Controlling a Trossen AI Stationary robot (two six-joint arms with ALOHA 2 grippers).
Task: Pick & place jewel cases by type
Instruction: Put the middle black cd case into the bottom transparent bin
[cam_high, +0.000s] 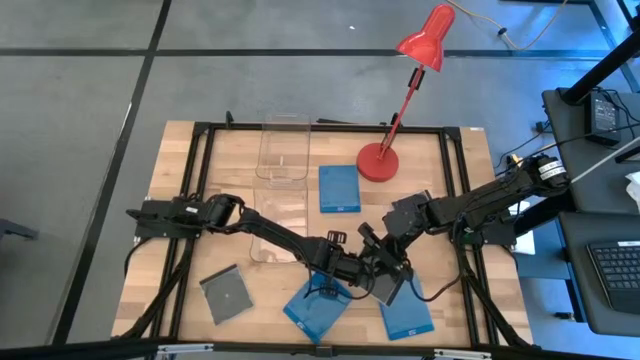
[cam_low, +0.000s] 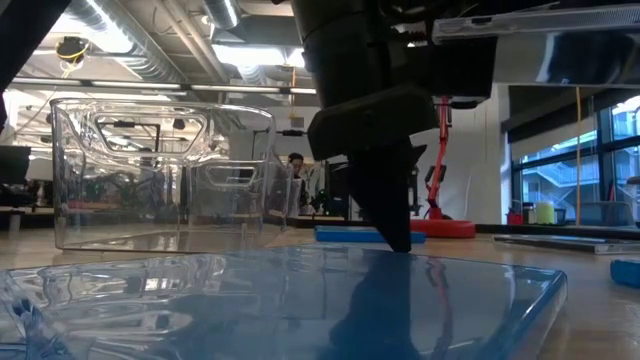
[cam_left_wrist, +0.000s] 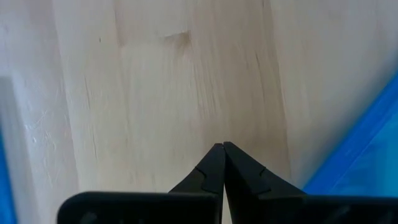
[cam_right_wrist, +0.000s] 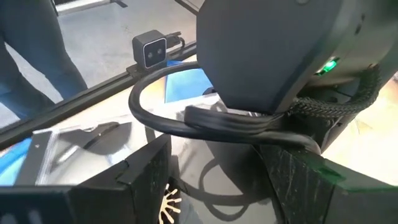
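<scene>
Three blue jewel cases lie flat on the table: one near the lamp and two at the near edge. One grey case lies near left, and another is held up tilted above the near blue ones. My left gripper is shut and points down at bare wood, with a blue case's edge beside it. In the low view its tip hangs just behind the nearest blue case. My right gripper holds that other grey case over the table, with the left arm's wrist right in front of it.
Two clear plastic bins stand on the table, one at the far edge and one nearer the middle. A red desk lamp stands at far right. Both arms crowd together over the near middle. People stand beyond the table.
</scene>
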